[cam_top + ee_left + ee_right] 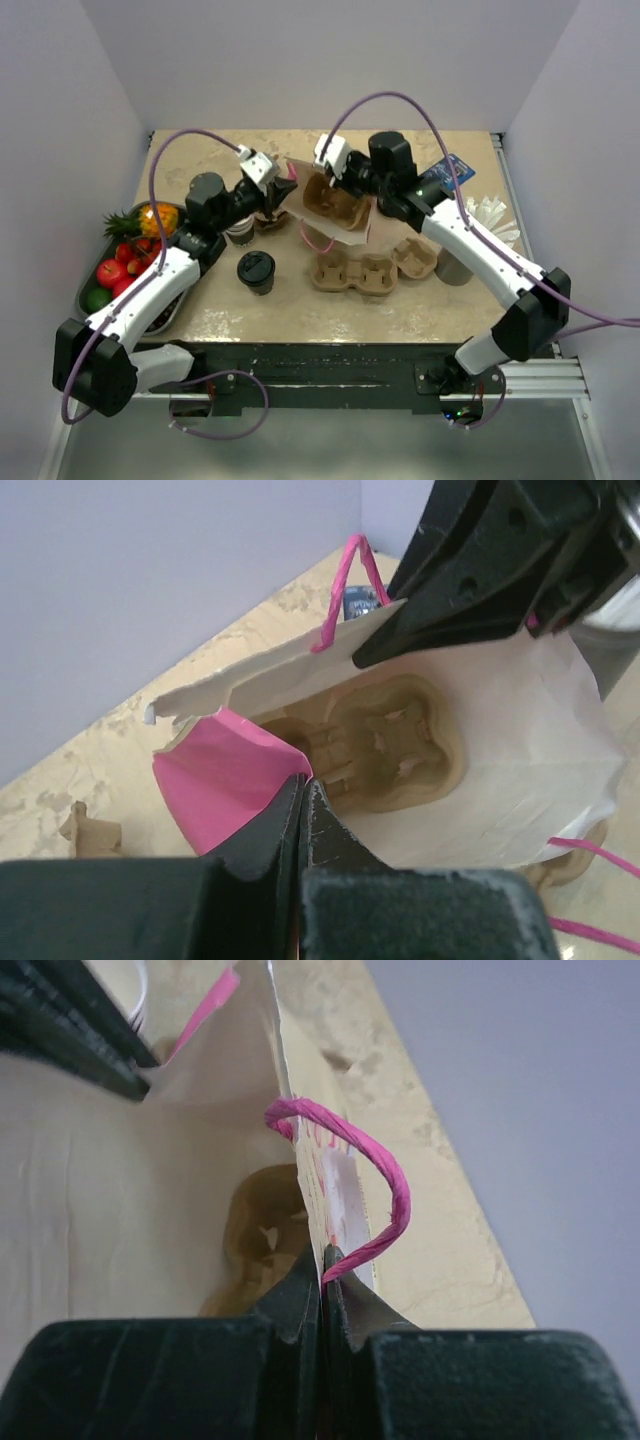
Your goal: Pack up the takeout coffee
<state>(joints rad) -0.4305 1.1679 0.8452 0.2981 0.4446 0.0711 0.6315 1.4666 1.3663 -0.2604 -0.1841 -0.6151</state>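
The takeout coffee (256, 270), a small dark-banded cup with a black lid, stands upright on the table in front of the left arm, apart from both grippers. Behind it a white paper bag (345, 236) with pink sides and pink handles is held open at its mouth. My left gripper (283, 190) (305, 780) is shut on the bag's pink side edge. My right gripper (330, 180) (322, 1252) is shut on the bag's rim beside a pink handle (375, 1175). A brown pulp cup carrier (335, 203) (400, 740) (258, 1225) sits inside the bag (520, 780).
Two more pulp carriers (352, 272) (415, 258) lie right of the coffee. Lidless stacked cups (240, 232) stand under the left wrist, another cup (455, 268) by the right arm. A fruit tray (130, 265) sits at far left, napkins (495, 215) at far right.
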